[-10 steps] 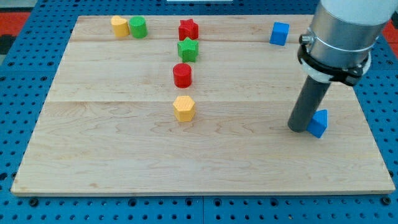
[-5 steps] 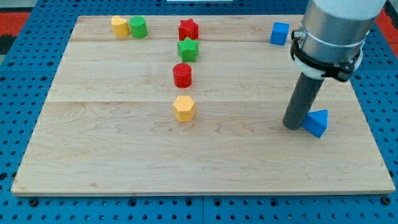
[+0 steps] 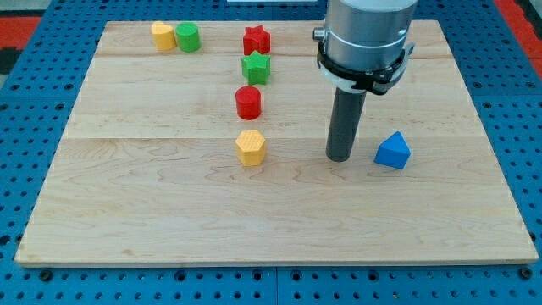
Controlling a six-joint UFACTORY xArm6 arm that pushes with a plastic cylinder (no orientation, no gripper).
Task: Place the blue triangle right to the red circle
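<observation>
One blue triangle [image 3: 392, 151] is listed toward the counter's right edge, well apart from the red circle [image 3: 248, 102] near the centre. No claw is fitted, so no claw state can be told; my tip [image 3: 340, 158] stands just left of the triangle, not touching. Advised: tip to be brought round to the triangle's right side, then pushed left and up, stopping beside the circle. Also held: yellow hexagon [image 3: 251, 147], green star [image 3: 256, 67], red star [image 3: 257, 40], yellow block [image 3: 163, 36], green cylinder [image 3: 188, 37]. Counter [image 3: 152, 212]: pale wood on blue pegboard [image 3: 271, 284].

no readable text, labels, nos. anywhere
</observation>
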